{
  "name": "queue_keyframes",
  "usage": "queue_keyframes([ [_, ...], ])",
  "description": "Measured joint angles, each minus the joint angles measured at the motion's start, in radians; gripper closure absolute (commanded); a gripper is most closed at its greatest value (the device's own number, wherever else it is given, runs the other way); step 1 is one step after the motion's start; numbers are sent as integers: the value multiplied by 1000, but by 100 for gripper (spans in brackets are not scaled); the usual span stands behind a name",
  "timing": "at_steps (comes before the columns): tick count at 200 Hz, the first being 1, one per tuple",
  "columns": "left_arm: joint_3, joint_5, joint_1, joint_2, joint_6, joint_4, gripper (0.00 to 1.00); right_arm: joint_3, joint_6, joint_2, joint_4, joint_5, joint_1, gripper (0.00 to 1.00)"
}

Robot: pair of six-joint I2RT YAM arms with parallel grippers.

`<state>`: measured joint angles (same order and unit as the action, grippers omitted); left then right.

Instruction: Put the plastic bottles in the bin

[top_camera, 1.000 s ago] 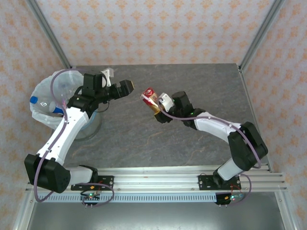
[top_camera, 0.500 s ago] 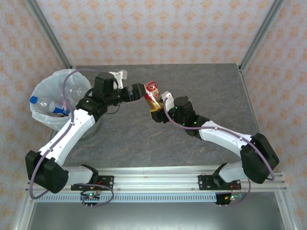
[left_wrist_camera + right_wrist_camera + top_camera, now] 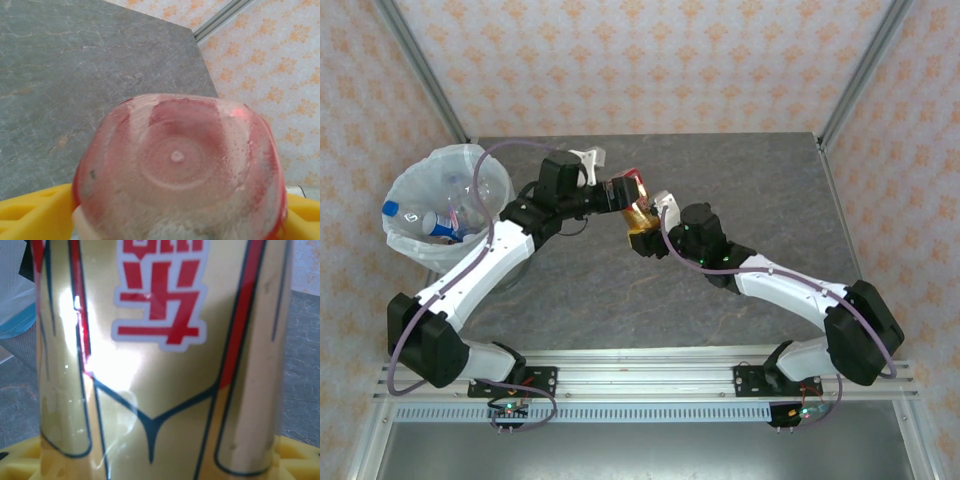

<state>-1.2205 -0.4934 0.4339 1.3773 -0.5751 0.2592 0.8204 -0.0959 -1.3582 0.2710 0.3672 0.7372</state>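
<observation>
While the bin (image 3: 430,158) at upper left holds several bottles (image 3: 445,215), the right pincer (image 3: 645,232) pinches another bottle (image 3: 640,212) mid-frame; the left pincer (image 3: 623,192) flanks it, grip unclear.

Bottle (image 3: 638,208) cap end out of sight, perhaps inside right gripper (image 3: 642,230).
</observation>
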Motion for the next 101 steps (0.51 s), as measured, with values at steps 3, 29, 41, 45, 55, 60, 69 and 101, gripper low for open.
queue_keyframes([
  [3,0,0,2,1,-5,-5,21,0,2,0,0,1,0,50],
  [29,0,7,11,5,-31,-50,23,0,18,0,17,13,0,50],
  [41,0,15,13,5,-35,-68,25,0,24,0,31,26,1,50],
  [45,0,15,13,6,-38,-72,26,0,29,0,37,29,2,50],
  [55,0,16,13,6,-43,-87,29,0,33,0,48,40,2,50],
  [60,0,15,13,7,-47,-95,32,0,37,0,53,45,2,50],
  [69,0,16,14,8,-55,-105,34,0,44,-2,61,48,2,50],
  [101,0,25,16,13,-45,-108,42,0,64,-10,72,53,2,50],
])
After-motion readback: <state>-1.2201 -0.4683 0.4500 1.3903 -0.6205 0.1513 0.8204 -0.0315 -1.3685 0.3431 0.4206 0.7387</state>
